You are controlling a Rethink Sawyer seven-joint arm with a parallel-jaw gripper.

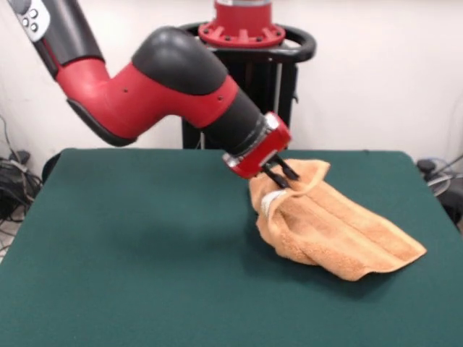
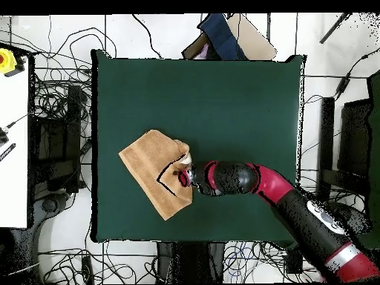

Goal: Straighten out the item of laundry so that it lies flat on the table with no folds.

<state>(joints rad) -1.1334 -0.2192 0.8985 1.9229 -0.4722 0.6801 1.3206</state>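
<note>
The orange-tan towel point(image 1: 340, 231) lies bunched and folded on the right half of the dark green table point(image 1: 130, 253). Long folds run toward its near right corner, and a white tag point(image 1: 270, 202) shows at its left edge. My gripper point(image 1: 283, 176) reaches down at a slant onto the towel's far left edge. Its black fingers are closed on a raised fold of the cloth. In the overhead view the towel point(image 2: 148, 172) lies at the table's point(image 2: 223, 96) left side, folded over itself, with my gripper point(image 2: 184, 177) at its right edge.
My pedestal point(image 1: 242, 43) stands behind the table's far edge. My arm point(image 2: 260, 182) crosses the table from the lower right in the overhead view. Cables lie on the floor around the table. A white bench point(image 2: 15, 148) stands at the left and a blue cloth with cardboard point(image 2: 223, 37) beyond the top edge.
</note>
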